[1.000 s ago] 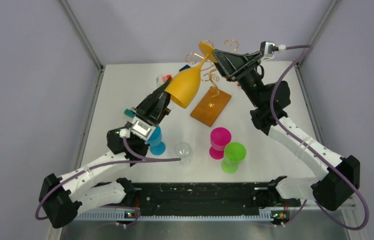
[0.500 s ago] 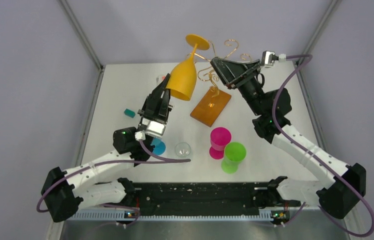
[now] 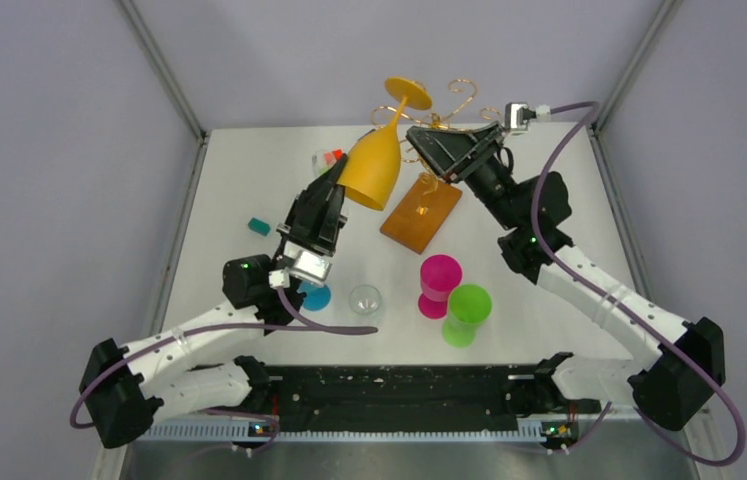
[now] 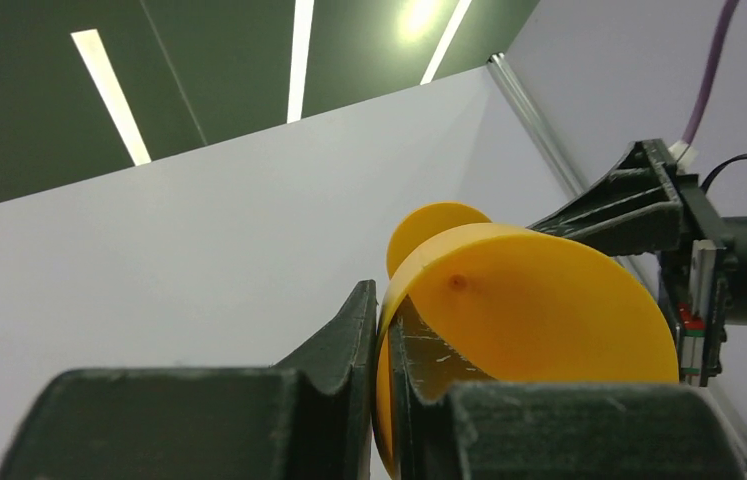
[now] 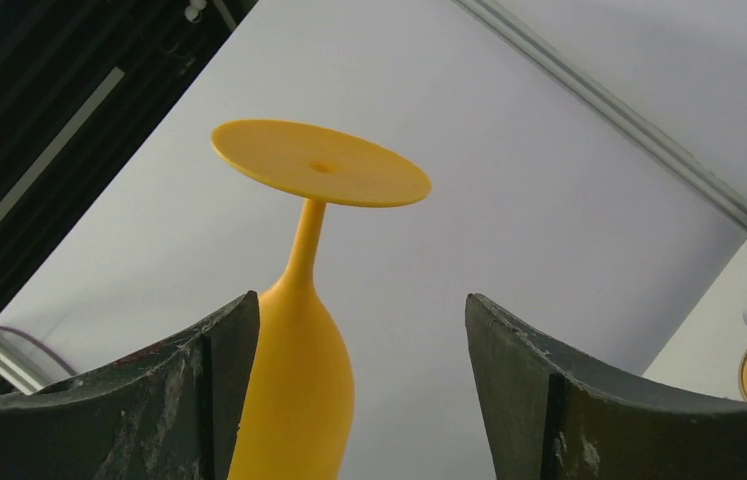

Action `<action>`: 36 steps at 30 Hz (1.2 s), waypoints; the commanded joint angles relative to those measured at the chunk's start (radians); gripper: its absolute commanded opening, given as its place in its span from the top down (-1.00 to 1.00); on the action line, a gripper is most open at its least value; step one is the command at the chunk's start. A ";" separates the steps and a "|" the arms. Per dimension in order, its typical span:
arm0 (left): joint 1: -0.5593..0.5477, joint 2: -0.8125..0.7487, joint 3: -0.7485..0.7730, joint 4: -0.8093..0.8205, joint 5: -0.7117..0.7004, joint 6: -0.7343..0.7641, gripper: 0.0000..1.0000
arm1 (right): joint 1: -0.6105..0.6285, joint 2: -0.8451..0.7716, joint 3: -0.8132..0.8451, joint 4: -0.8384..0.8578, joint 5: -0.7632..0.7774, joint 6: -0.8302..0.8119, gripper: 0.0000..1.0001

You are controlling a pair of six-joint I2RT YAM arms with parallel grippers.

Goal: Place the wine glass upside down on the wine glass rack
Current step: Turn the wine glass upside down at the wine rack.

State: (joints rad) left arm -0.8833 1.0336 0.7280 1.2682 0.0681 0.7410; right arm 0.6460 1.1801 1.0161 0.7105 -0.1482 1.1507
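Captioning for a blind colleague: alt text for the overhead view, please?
The left gripper clamps the rim of a yellow wine glass, held tilted with its foot uppermost beside the gold wire rack, while the right gripper stands open near the stem. A pink glass and a green glass stand nearer the arms.

So we count five glasses total: one yellow wine glass (image 3: 374, 165), one pink glass (image 3: 439, 283), one green glass (image 3: 467, 312), one blue glass (image 3: 315, 296) (half hidden) and one clear glass (image 3: 365, 301). Just one wine glass rack (image 3: 421, 212). Plus two little bits on the bench (image 3: 249, 180): one teal block (image 3: 259, 226) and one red-and-white thing (image 3: 327, 157) we can't make out.
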 commanded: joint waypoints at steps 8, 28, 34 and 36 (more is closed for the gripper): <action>-0.007 -0.014 0.007 -0.026 0.087 -0.041 1.00 | 0.006 0.052 0.053 0.141 -0.068 0.069 -0.23; -0.016 0.006 -0.001 -0.034 0.059 -0.020 1.00 | 0.006 0.084 0.063 0.190 -0.096 0.122 0.19; -0.032 0.018 0.003 -0.028 0.013 0.036 1.00 | 0.006 0.089 0.068 0.181 -0.102 0.125 0.30; -0.039 0.022 0.004 -0.022 -0.006 0.058 1.00 | 0.006 0.092 0.073 0.177 -0.109 0.127 0.28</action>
State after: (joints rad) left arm -0.9085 1.0496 0.7155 1.2011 0.1101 0.7456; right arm 0.6460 1.2655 1.0306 0.8467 -0.2333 1.2686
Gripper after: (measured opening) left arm 0.109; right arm 0.353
